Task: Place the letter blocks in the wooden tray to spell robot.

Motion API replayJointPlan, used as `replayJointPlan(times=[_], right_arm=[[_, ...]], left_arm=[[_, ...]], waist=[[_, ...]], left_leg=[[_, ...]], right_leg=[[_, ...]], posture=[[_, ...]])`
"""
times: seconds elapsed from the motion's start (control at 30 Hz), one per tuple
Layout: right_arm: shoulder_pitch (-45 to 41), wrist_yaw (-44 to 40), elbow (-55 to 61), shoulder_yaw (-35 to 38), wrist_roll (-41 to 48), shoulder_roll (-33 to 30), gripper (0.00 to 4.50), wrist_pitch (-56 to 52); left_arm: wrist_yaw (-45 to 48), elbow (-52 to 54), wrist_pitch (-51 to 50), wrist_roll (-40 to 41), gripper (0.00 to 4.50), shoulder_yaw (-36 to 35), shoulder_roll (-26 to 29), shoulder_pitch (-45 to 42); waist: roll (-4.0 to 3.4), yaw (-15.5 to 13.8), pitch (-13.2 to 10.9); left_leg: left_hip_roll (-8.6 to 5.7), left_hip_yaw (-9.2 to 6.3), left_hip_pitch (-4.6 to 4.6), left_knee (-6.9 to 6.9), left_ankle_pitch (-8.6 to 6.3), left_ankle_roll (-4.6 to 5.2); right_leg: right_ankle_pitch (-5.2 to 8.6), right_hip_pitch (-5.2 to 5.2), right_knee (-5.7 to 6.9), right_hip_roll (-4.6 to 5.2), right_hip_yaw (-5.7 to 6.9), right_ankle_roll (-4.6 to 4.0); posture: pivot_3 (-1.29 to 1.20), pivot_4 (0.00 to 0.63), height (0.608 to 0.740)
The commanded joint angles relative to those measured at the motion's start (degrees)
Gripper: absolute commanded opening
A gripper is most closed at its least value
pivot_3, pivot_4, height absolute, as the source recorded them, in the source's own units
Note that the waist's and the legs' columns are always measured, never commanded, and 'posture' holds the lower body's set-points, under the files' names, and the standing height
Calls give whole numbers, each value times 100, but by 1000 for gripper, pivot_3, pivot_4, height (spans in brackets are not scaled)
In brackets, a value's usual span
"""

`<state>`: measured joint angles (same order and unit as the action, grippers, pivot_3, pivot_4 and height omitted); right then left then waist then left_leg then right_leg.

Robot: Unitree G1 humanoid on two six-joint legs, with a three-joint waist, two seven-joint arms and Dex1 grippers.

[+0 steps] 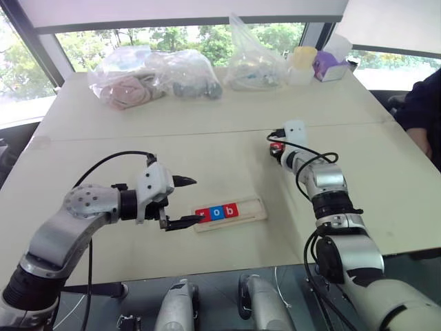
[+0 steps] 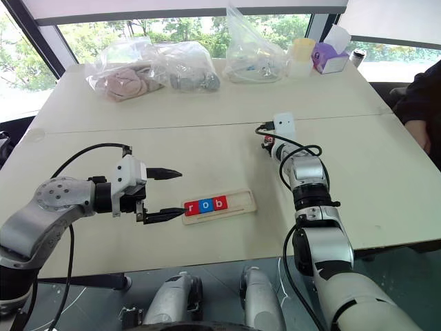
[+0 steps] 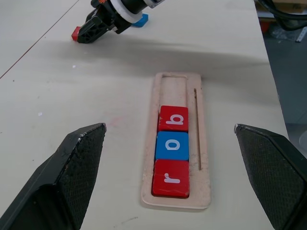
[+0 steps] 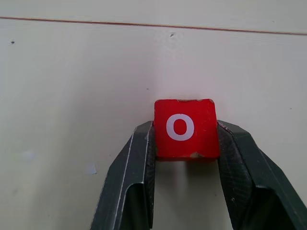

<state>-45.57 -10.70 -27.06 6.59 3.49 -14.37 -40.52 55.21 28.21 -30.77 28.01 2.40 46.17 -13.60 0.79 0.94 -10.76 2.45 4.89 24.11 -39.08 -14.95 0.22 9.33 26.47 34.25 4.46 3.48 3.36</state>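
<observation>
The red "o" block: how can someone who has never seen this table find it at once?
Start at the wooden tray near the table's front edge, holding r, o, b. Go from there toward the robot's right arm, further out on the table. The right gripper is shut on the red "o" block; the tray's "o" is blue, and a loose blue block lies beside it.

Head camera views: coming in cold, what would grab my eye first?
The wooden tray near the table's front edge, with red r, blue o and red b in a row and its far end unfilled. Next, the right claw farther back, shut on a red o block. The left claw hangs open beside the tray's r end.
</observation>
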Motion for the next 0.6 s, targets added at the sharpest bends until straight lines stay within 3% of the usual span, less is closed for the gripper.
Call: replayJointPlan(times=[0.03, 0.17, 0.3, 0.4, 0.6], right_arm=[[658, -78, 2207, -77, 196, -100, 1180, -956], [2007, -240, 4715, -263, 371, -397, 1180, -2081], [3163, -142, 6694, 31, 592, -350, 1180, -3252], [3590, -47, 7427, 67, 660, -204, 1180, -3744], [4011, 145, 7669, -63, 604, -146, 1180, -3910]], left_arm=[[67, 118, 26, 32, 4500, -72, 68, -31], [137, 110, 29, 51, 4500, -87, 95, 25], [169, 53, 41, 41, 4500, -11, 50, 4], [220, -5, 63, 31, 4500, 53, 16, -38], [328, -139, 117, -19, 4500, 142, -22, -178]], waist=[[-1, -19, 0], [-3, -32, 1], [-7, -26, 2], [-8, 1, 3], [-9, -9, 4]], left_leg=[[0, -2, 6, 3, 0, 0], [0, -7, 19, 4, 0, 0], [1, -9, 17, 0, -1, -2], [18, -4, 8, -2, -2, -3], [27, -3, 5, -1, -10, -18]], right_leg=[[1, 4, 0, 0, 1, 2], [3, 14, -2, 2, 1, 6], [19, 12, -5, 8, 2, 26], [17, 13, -6, 8, 1, 23], [14, 15, -12, 5, 5, 17]], posture=[[0, 150, 740], [0, 150, 740], [0, 150, 740], [0, 150, 740], [0, 150, 740]])
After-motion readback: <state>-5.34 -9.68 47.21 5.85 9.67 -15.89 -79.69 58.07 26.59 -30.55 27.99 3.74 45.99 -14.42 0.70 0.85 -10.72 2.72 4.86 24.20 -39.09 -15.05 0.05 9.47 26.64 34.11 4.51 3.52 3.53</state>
